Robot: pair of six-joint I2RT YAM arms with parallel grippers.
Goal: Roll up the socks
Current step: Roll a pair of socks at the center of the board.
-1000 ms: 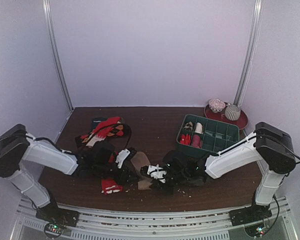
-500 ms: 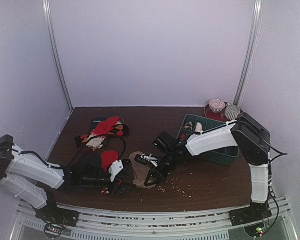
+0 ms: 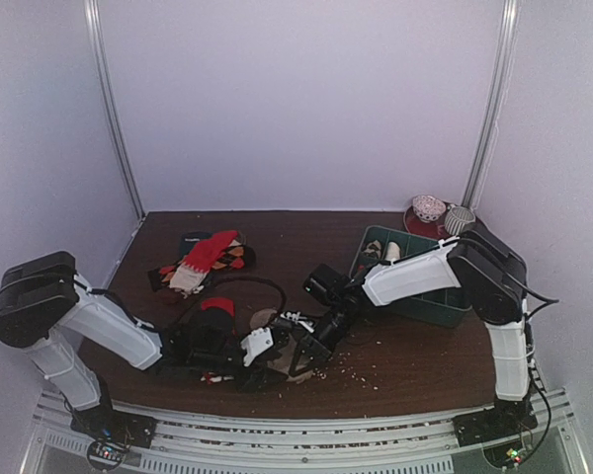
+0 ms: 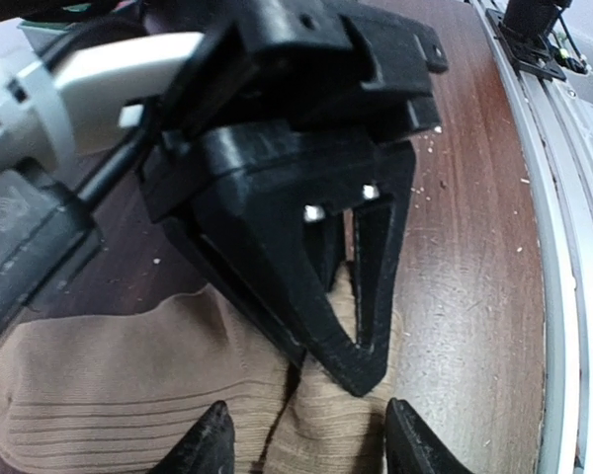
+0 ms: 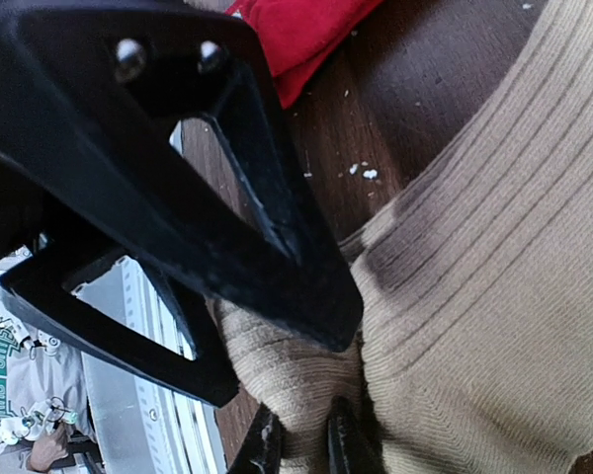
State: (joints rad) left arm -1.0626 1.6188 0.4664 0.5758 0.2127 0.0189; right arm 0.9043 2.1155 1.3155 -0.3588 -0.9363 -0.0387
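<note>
The tan sock [image 4: 109, 375] lies flat near the table's front edge, with one end bunched into a raised fold. My right gripper [image 5: 303, 446] is shut on that fold of the tan sock [image 5: 494, 296]. My left gripper [image 4: 308, 439] faces it from the other side, open, with its fingertips [image 4: 212, 439] straddling the same fold. In the top view both grippers, left [image 3: 267, 348] and right [image 3: 300, 352], meet over the tan sock [image 3: 280, 361]. The red sock [image 3: 217, 305] lies just behind the left arm and also shows as the red sock [image 5: 301, 30] in the right wrist view.
A heap of red, white and dark socks [image 3: 203, 257] lies at the back left. A green compartment box [image 3: 420, 272] stands at the right, under the right arm. Behind it is a red plate [image 3: 474, 240] with two bowls. Crumbs dot the wood near the front rail [image 3: 306, 420].
The right arm swung toward the back with its gripper at the tan sock and has held still since. The left gripper slid right up to the fold and spread its fingers.
</note>
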